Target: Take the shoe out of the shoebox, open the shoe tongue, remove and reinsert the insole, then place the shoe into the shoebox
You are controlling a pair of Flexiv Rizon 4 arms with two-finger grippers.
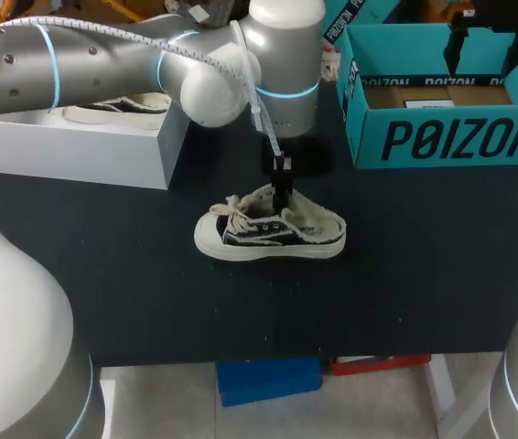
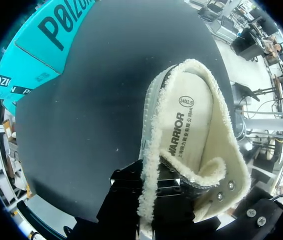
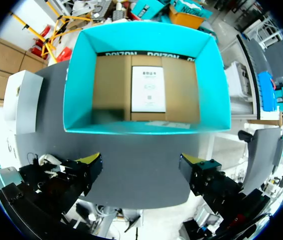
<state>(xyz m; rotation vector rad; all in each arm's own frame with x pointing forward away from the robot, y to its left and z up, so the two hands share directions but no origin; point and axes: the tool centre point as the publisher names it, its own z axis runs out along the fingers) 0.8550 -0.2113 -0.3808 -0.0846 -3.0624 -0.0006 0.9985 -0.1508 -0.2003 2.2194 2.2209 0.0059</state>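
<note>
A black and cream sneaker (image 1: pixel 270 229) with fleece lining stands on the black table (image 1: pixel 405 274), toe to the left. My left gripper (image 1: pixel 282 187) comes down on its opening. In the left wrist view the left gripper (image 2: pixel 151 187) is shut on the fleecy side wall of the shoe (image 2: pixel 221 150) near the eyelets. The cream insole (image 2: pixel 189 125) lies flat inside. The teal shoebox (image 1: pixel 451 137) stands at the back right. My right gripper (image 1: pixel 488 41) hangs above it. In its own view the right gripper (image 3: pixel 141 164) is open and holds nothing, over the box (image 3: pixel 146 125) with its brown floor.
A white box (image 1: pixel 85 142) at the back left holds a second sneaker (image 1: pixel 117 105). A white sheet (image 3: pixel 148 89) lies on the teal box's floor. Bare black tabletop stretches in front of and to the right of the shoe.
</note>
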